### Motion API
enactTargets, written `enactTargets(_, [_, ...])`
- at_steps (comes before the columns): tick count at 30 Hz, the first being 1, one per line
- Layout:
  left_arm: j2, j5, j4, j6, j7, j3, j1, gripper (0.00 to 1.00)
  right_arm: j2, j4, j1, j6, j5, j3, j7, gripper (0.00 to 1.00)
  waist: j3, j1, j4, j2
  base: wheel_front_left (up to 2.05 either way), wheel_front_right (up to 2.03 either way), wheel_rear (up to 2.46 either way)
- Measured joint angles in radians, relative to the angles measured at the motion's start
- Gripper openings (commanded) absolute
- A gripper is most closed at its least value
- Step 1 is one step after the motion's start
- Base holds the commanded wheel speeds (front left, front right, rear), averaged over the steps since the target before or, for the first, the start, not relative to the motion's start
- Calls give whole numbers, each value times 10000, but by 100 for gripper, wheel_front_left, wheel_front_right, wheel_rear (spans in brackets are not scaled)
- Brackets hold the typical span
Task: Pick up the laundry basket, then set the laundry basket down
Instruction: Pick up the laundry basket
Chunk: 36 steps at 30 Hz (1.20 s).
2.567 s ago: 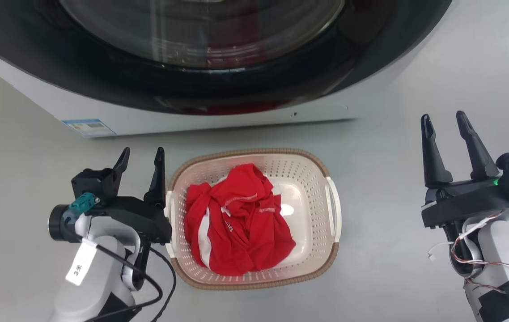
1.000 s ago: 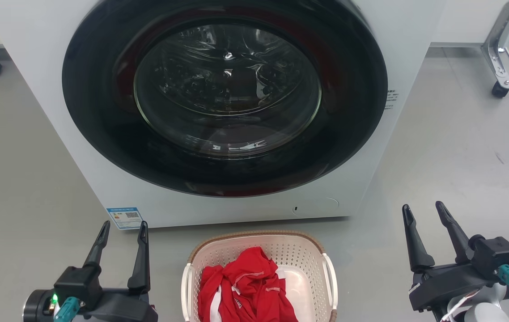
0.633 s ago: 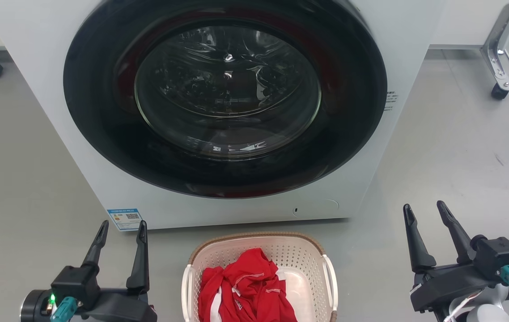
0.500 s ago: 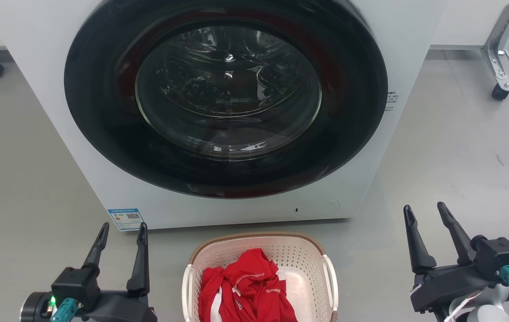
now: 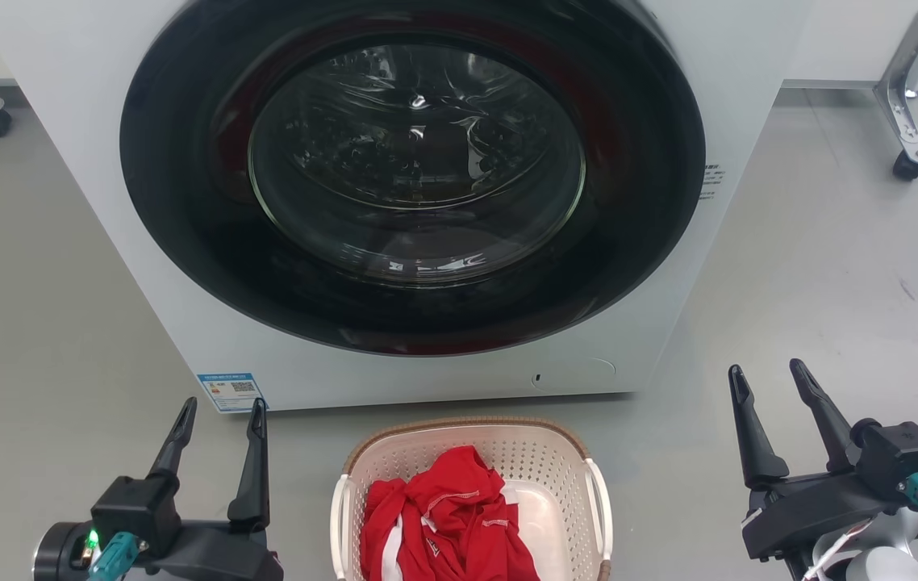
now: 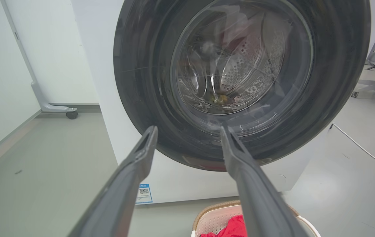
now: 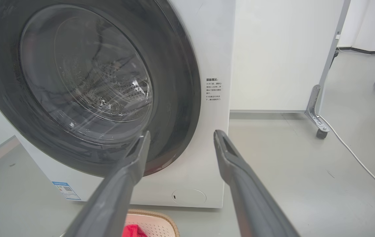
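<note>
The laundry basket (image 5: pixel 467 422) sits on the floor (image 5: pixel 798 266) just before the washing machine (image 5: pixel 415 161), red clothes (image 5: pixel 447 524) inside. The left gripper (image 5: pixel 223 403) and right gripper (image 5: pixel 765 367) flank it without touching, fingers spread and empty.

The laundry basket (image 5: pixel 544 468) is matt cream plastic, perforated, its rim brown and woven-looking — the red cloth (image 5: pixel 447 528) inside is soft and crumpled. The washing machine (image 5: pixel 64 161) has a smooth white shell and a glossy glass door (image 5: pixel 417 161); the floor (image 5: pixel 830 282) is smooth grey.
</note>
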Motion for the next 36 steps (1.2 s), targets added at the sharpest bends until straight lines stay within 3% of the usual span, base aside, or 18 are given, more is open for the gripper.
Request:
enactTargets(14, [-88,109,-713,75,355,17,128,100,-130,-625,171,-42,36,-98,284,100,607,0,15,0,0,0,0])
enactTargets(25, [-267,299,-894,75,692,-150,-330,100,-146,-738,-83,-71,138,-107,614,100,1796,3,-26,0,0,0,0])
enactTargets(36, [-407,318,-232,-10,1246,-401,-1268,100,-142,-301,-952,155,219,169,978,100,3356,4,-186,1,0,0,0])
